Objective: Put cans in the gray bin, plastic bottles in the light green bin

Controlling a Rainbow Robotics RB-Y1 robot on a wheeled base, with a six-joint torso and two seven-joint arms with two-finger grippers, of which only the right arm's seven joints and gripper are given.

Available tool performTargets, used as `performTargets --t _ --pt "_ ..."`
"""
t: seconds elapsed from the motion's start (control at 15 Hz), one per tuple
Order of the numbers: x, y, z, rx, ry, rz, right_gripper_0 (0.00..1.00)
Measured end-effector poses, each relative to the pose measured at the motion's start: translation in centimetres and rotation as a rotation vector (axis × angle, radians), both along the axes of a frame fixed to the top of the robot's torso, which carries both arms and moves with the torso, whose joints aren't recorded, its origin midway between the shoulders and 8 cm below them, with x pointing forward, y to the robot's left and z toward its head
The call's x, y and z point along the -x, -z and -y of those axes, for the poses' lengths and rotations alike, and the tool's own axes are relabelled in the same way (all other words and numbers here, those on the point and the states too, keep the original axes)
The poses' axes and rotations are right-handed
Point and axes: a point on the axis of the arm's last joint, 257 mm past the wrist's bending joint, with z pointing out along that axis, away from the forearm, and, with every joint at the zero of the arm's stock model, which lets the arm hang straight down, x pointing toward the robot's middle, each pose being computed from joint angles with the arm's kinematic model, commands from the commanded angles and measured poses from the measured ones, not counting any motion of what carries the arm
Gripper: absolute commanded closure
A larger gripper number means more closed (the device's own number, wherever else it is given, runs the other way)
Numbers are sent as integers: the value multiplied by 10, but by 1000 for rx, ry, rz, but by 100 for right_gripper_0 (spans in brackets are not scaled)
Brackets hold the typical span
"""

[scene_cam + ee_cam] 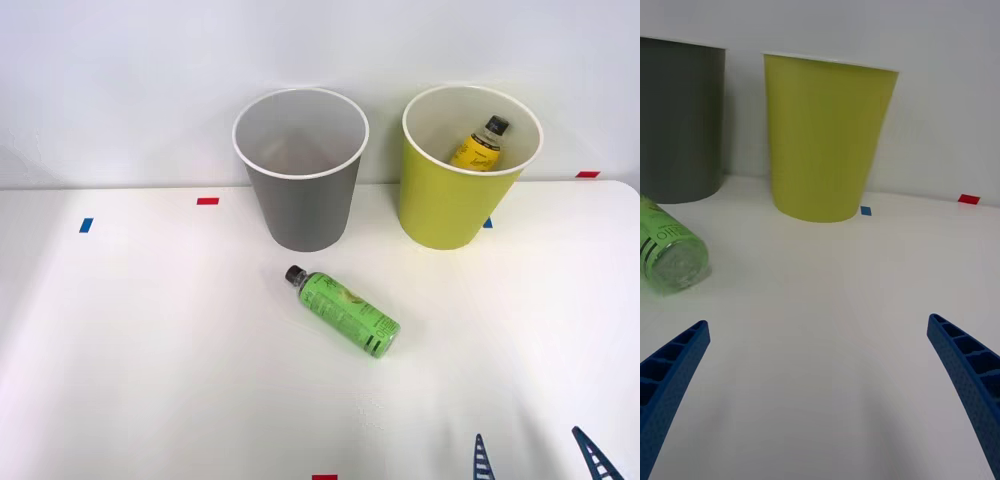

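Ahead of the right gripper (538, 450), the light green bin (445, 205) hides the yellow-label bottle (478, 147) completely from the right wrist view.

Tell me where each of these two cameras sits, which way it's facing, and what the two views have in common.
Front view: sits above the arms, looking forward and down at the white table, the gray bin, the light green bin holding the yellow-label bottle, and the lying green-label bottle; the right gripper has its blue fingertips at the bottom edge.
Right wrist view: sits on the right wrist, low over the table, facing the bins' sides between the open blue fingers.
Shared: both bins, the green-label bottle, the fingers.
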Motion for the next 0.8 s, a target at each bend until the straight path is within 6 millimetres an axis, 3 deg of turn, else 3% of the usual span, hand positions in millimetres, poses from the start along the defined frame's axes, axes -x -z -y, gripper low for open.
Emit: performTargets --t 0.53,0.8 --pt "7 -2 -10 -23 0 7 0" --pt "11 7 -9 -10 10 61 0"
